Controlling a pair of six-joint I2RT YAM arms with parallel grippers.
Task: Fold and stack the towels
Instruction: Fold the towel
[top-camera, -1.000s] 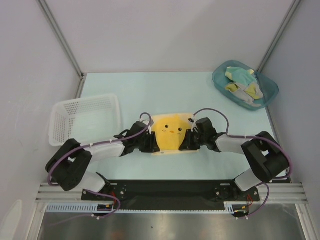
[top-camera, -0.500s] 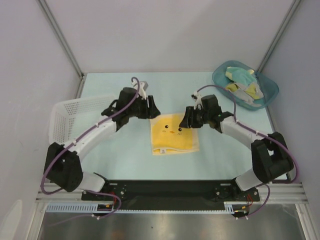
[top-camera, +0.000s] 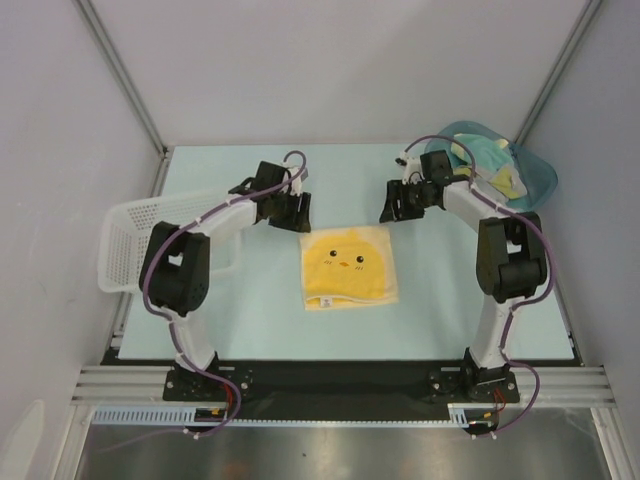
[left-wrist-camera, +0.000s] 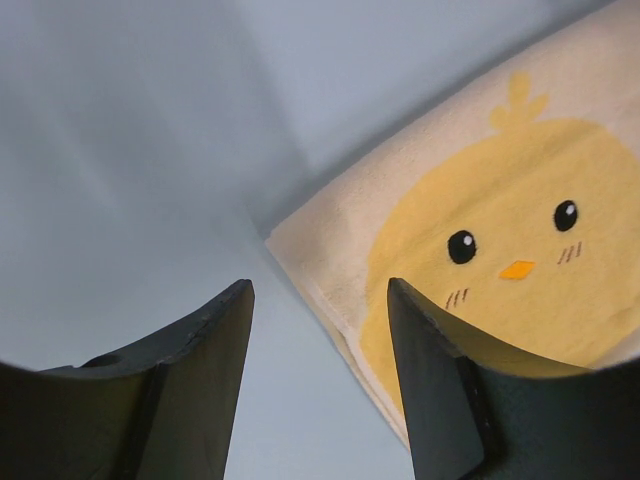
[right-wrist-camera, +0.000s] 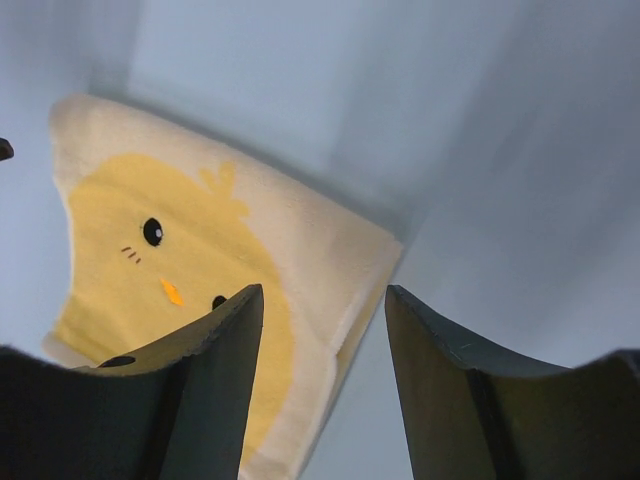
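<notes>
chick towel (top-camera: 348, 266): cream border, yellow chick face, black eyes, orange beak, small brownish cheek strokes
towels in tub (top-camera: 492, 160): pale yellow, teal, grey
tub (top-camera: 545, 186): translucent teal
basket (top-camera: 125, 235): white, mesh-holed
table (top-camera: 250, 300): pale mint
cables (top-camera: 146, 283): purple

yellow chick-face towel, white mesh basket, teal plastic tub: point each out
yellow chick-face towel (top-camera: 348, 265), top external, chick's face
white mesh basket (top-camera: 116, 250), top external, left wall
teal plastic tub (top-camera: 547, 180), top external, right rim

One chick towel (top-camera: 348, 265), a few crumpled towels (top-camera: 494, 158), one teal tub (top-camera: 546, 180), one mesh basket (top-camera: 128, 232).
</notes>
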